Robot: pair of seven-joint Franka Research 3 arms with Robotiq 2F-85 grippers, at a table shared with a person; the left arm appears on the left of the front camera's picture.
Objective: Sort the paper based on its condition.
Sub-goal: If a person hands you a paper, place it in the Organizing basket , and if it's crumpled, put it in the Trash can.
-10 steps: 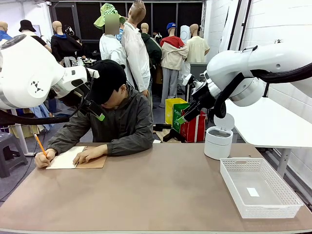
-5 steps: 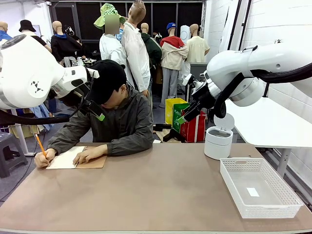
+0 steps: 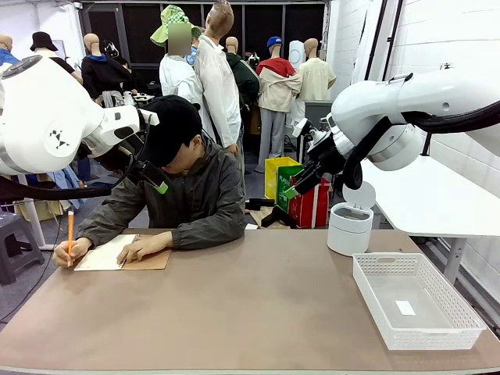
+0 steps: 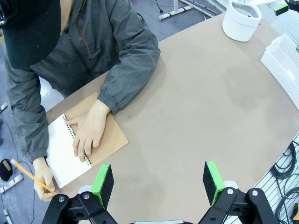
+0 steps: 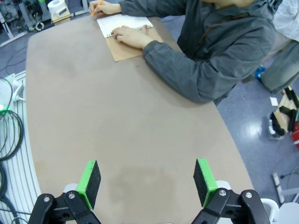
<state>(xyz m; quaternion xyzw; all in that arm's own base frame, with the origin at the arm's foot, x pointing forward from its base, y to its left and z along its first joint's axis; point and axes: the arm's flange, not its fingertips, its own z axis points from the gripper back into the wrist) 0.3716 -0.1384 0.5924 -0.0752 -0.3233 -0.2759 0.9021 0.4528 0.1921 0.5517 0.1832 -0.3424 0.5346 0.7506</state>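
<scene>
The paper as a loose sheet is out of view. A person at the far left writes with an orange pencil [image 3: 69, 226] on the white page [image 3: 105, 254] of a spiral-bound notebook with a brown cover [image 3: 152, 262], one hand flat on it. The left wrist view looks down on that page [image 4: 63, 156] and cover [image 4: 114, 137]; the right wrist view has the page [image 5: 124, 22] far off. My left gripper [image 3: 152, 178] [image 4: 159, 179] hangs open, high above the table near the person's head. High over the far right, my right gripper [image 3: 301, 168] [image 5: 147, 177] is open too, holding nothing.
A white mesh basket [image 3: 355, 269] [image 4: 285, 51] sits at the table's right with a small white label inside. A white lidded bin [image 3: 349, 226] [image 4: 240, 21] stands behind it at the far edge. Cables [image 5: 7, 126] lie on the floor off the table.
The person's pencil has swung from a slant to nearly upright. Both arms have stayed still.
</scene>
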